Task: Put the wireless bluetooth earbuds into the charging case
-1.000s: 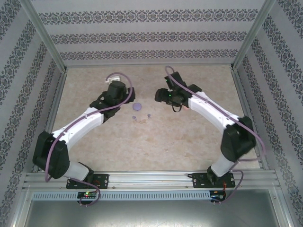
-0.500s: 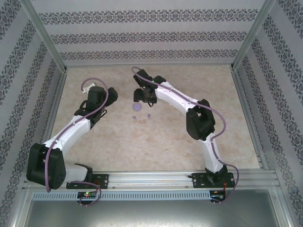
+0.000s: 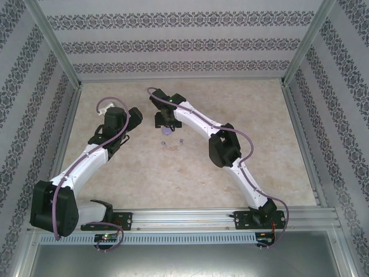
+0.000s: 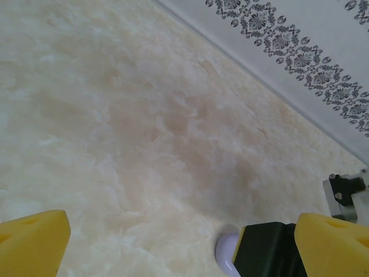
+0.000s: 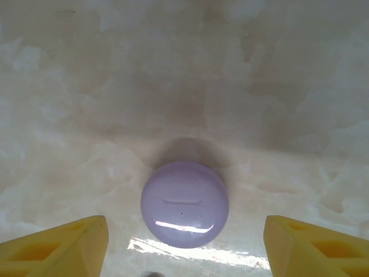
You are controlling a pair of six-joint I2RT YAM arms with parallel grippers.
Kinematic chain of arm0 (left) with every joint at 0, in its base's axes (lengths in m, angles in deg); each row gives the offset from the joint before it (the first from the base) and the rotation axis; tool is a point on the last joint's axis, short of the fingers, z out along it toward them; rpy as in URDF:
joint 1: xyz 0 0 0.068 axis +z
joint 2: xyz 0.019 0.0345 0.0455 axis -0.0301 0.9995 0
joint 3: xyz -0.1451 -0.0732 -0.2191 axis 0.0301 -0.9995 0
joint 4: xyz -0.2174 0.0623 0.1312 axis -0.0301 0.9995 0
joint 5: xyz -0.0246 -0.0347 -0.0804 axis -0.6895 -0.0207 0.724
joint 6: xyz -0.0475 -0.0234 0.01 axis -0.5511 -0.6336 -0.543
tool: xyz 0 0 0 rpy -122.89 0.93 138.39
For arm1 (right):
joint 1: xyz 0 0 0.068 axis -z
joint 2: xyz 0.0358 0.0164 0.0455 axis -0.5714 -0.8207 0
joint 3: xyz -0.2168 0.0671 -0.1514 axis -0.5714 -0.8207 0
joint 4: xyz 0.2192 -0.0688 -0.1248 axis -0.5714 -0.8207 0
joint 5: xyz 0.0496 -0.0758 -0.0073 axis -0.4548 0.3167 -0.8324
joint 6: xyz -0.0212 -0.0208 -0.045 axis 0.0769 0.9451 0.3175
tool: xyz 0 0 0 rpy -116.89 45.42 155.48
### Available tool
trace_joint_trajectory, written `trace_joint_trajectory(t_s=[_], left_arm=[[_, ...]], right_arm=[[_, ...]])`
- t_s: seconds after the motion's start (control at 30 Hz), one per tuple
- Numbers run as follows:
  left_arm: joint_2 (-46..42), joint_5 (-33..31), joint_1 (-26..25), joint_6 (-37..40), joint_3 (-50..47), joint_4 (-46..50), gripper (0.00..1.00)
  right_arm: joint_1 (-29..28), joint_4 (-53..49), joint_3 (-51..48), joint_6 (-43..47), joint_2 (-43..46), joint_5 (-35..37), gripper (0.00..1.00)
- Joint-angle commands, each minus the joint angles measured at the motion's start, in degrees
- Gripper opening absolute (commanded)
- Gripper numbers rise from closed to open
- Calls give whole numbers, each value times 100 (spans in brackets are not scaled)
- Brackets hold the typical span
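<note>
- We see the right claw (image 5: 184,257) spread wide, empty, hovering over the case (image 5: 184,212), one finger to each side and neither touching it.
- The left claw (image 4: 183,242) is also wide and empty, high over bare table (image 3: 259,115) just left of the case.
- The case is a round lilac shell lying flat; its lid looks shut to us, so it would need opening before anything goes in.
- Two tiny purplish earbuds (image 3: 164,143) lie on the table just on the near side of the case, close together and apart from it.
- Risk: the shell looks smooth and domed, so a pinch that lands high or off-centre could squirt it out sideways, possibly into the earbuds.
- Risk: the right arm (image 3: 222,147) is stretched across to the left arm's side, and the two claws sit near each other; a careless swing could make them clash.
- Risk: a low sweep toward us could scatter the earbuds, which are small and light.
- Room: the table's right half and near strip lie open; patterned walls (image 3: 184,52) close the back and both sides.
</note>
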Motion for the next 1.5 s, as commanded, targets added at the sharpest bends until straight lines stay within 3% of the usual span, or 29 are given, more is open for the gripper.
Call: trace_joint_trajectory(t_s=[0.0, 0.9, 0.97, 1.07, 1.23, 1.47], left_arm=[[-136, 32, 119, -99, -44, -245, 99], [109, 382, 237, -158, -83, -418, 99], [162, 457, 230, -114, -45, -366, 99], [164, 603, 231, -69, -36, -381, 100], [142, 805, 235, 110, 75, -209, 100], [347, 1385, 235, 310, 188, -240, 99]], right_arm=[[-53, -344, 315, -17, -219, 82, 72], [-138, -315, 773, 1, -1007, 58, 60], [-140, -326, 797, 7, -1036, 38, 57], [-128, -301, 802, 25, -1021, 12, 45], [-63, -223, 786, 57, -756, -129, 31], [249, 343, -276, -182, 573, -326, 29]])
